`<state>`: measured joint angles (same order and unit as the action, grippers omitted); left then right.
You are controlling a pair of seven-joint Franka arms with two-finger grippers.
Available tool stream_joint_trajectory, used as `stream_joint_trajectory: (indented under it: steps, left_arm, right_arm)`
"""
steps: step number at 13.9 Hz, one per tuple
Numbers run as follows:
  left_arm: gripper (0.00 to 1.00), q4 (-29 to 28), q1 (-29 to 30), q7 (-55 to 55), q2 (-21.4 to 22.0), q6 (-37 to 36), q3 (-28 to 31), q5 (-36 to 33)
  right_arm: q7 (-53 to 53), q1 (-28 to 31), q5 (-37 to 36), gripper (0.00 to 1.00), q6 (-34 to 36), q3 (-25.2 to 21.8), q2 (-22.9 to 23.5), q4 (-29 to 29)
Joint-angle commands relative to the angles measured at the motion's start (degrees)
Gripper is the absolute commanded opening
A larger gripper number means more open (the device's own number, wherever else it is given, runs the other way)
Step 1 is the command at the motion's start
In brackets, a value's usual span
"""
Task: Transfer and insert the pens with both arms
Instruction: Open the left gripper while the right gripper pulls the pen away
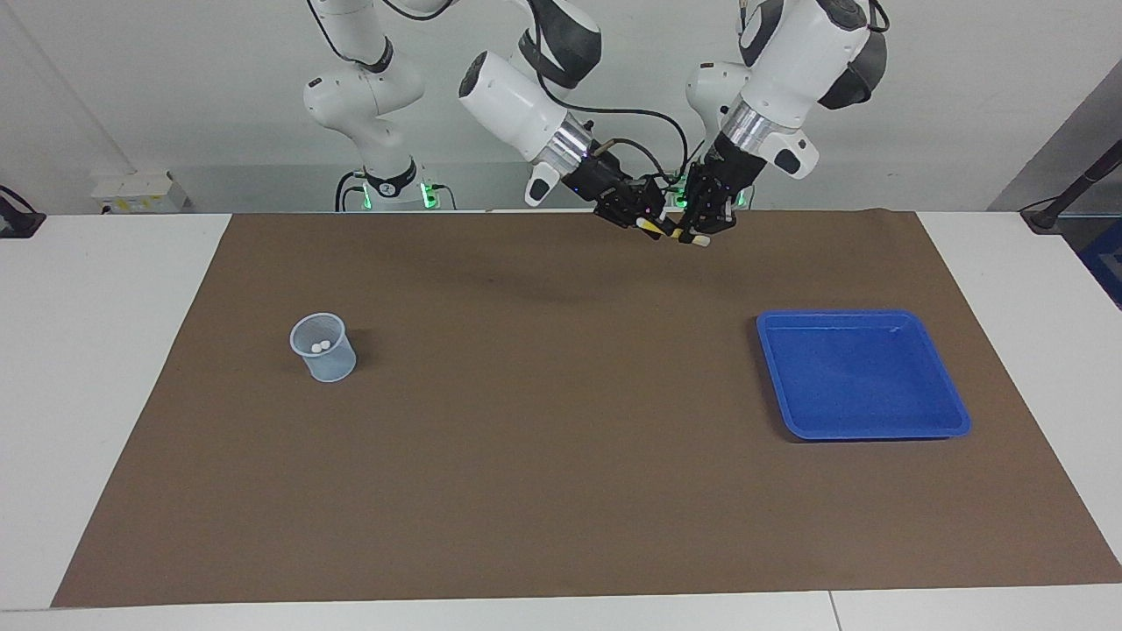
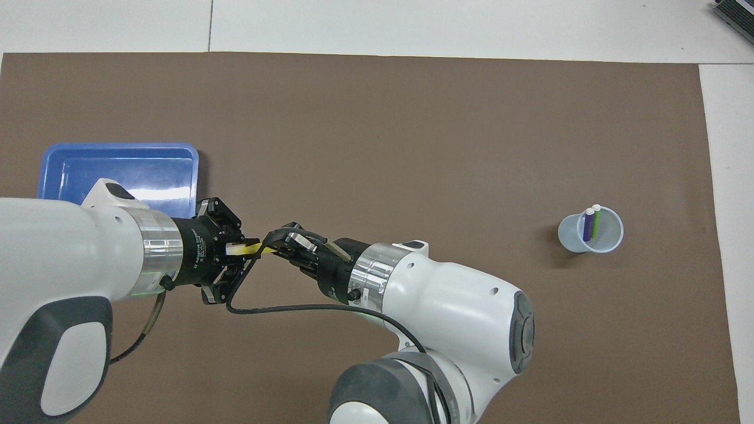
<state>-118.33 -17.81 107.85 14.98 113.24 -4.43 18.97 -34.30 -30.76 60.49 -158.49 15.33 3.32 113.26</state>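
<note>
A yellow pen (image 1: 666,232) (image 2: 259,249) hangs level in the air over the mat's edge by the robots, held at one end. My left gripper (image 1: 699,230) (image 2: 238,250) is shut on the end with the whitish cap. At the pen's other end my right gripper (image 1: 647,224) (image 2: 278,247) is closing around it. The purple pen (image 2: 588,227) and the green pen (image 2: 597,222) stand in a clear cup (image 1: 323,349) (image 2: 591,231) toward the right arm's end of the table. In the facing view only their white caps show.
A blue tray (image 1: 863,372) (image 2: 118,171) lies on the brown mat (image 1: 561,438) toward the left arm's end, with nothing in it. A black cable loops under the two wrists. White table borders the mat.
</note>
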Motion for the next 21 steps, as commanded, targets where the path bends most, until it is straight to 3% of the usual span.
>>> stream_joint_trajectory:
  steps: [1,8,9,10,14,17,21]
  left_arm:
    - [0.0,-2.26,-1.35,0.78,1.99,1.28,0.83,0.72]
    - [0.02,-2.26,-1.26,-0.27,1.99,1.36,0.91,0.63]
    - [0.6,-2.26,-1.35,-0.27,1.99,1.89,0.91,0.63]
    - [1.0,-2.26,-1.35,-0.27,1.99,2.68,0.83,0.63]
    - [1.0,-2.34,-1.35,-0.18,1.99,2.77,0.83,0.63]
    - [1.0,-2.34,-1.35,-0.45,2.08,2.77,0.91,0.63]
    - [1.0,-2.34,-0.47,-12.97,2.34,0.94,1.0,0.63]
  right_arm:
    - [-0.68,0.61,-1.96,0.0,0.11,0.14,0.2,-0.06]
    - [-0.68,0.7,-1.96,0.0,0.11,0.14,0.2,-0.06]
    - [-0.68,0.7,-1.96,0.0,0.11,0.22,0.2,-0.06]
    - [-0.68,0.7,-1.96,0.0,0.11,0.14,0.2,-0.06]
    - [0.1,1.05,-1.96,0.0,1.16,0.14,0.11,0.2]
    - [4.75,3.67,-3.26,0.0,7.64,-0.12,-0.42,0.55]
    - [8.27,9.82,-20.82,0.0,21.88,-0.04,-1.12,0.29]
